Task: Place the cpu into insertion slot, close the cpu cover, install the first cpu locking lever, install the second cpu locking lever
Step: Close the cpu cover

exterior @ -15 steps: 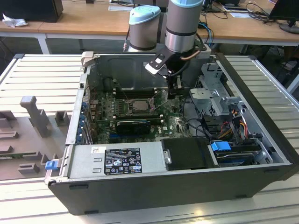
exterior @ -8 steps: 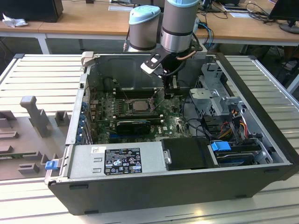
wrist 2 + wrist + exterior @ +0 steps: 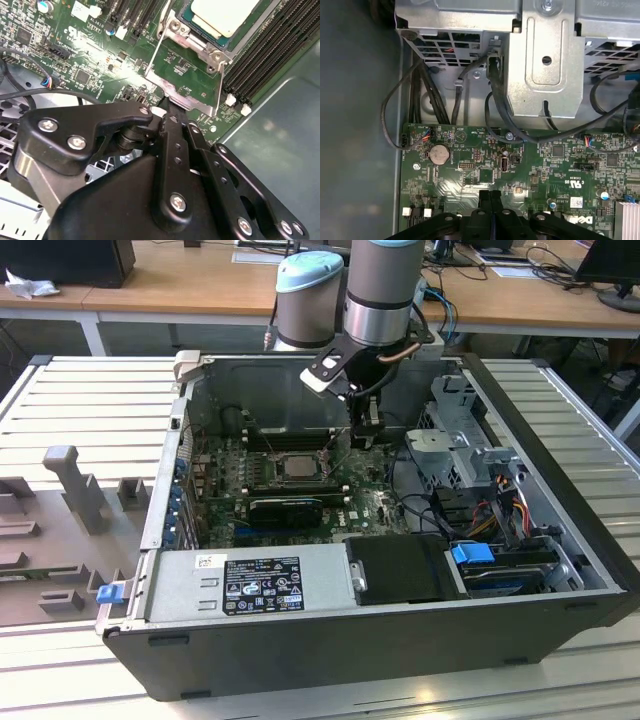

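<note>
Cpu (image 3: 225,15) sits in slot (image 3: 207,45), gripper (image 3: 170,109) clenched, seemingly on the open cover's (image 3: 185,97) edge; cover-closing step, calls for swinging it over the cpu.

Here's the arm (image 3: 385,290), reaching down into the open computer case (image 3: 190,645) on the slatted surface (image 3: 80,390). Its end effector (image 3: 364,438) hangs low over the green motherboard (image 3: 370,505), just to the exterior view's right of the insertion slot (image 3: 268,472), and the cpu (image 3: 297,466) lies flat inside.
</note>
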Tool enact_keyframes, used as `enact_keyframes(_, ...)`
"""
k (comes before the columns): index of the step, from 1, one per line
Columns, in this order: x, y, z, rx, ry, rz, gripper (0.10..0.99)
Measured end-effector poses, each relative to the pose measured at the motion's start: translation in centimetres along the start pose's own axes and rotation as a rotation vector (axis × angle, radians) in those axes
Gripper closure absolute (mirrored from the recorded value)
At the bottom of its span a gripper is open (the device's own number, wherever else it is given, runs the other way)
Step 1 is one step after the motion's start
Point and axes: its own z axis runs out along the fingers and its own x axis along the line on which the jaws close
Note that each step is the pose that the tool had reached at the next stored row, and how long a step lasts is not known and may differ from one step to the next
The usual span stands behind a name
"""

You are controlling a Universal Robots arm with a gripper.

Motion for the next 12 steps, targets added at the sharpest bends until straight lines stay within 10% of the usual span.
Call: enact_keyframes(12,0.04,-1.31,-0.14,0.000,0.0000,0.000,0.980)
